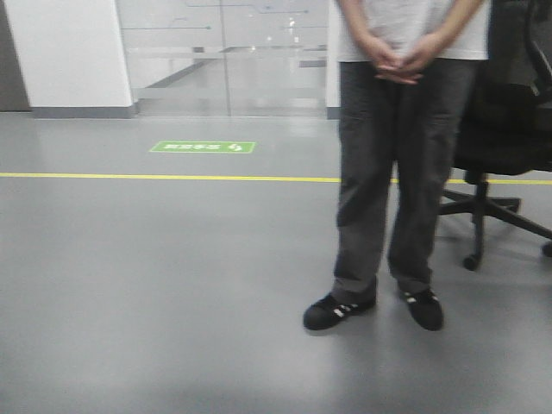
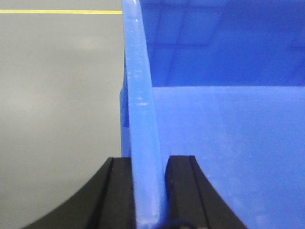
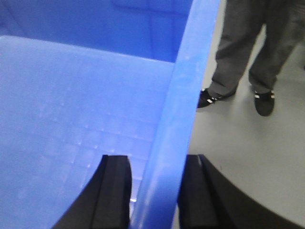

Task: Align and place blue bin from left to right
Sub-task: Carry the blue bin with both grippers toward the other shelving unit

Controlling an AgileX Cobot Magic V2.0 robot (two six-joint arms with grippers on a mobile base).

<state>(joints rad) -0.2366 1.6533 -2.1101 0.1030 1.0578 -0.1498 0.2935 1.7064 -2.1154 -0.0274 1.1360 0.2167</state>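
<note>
The blue bin (image 2: 228,143) fills most of the left wrist view, with its thick rim running straight up from between my fingers. My left gripper (image 2: 148,160) is shut on that rim, both black pads pressed against it. In the right wrist view the blue bin (image 3: 71,95) shows its smooth inside and its opposite rim. My right gripper (image 3: 156,156) straddles this rim and is open. Its outer pad lies against the rim, and a narrow gap shows on the inner side. The bin does not appear in the front view.
A person (image 1: 401,172) in dark trousers stands on the grey floor just ahead at the right, shoes (image 3: 209,98) close to the bin's right side. A black office chair (image 1: 509,103) is behind them. A yellow floor line (image 1: 172,177) and a green floor sign (image 1: 203,147) lie further off.
</note>
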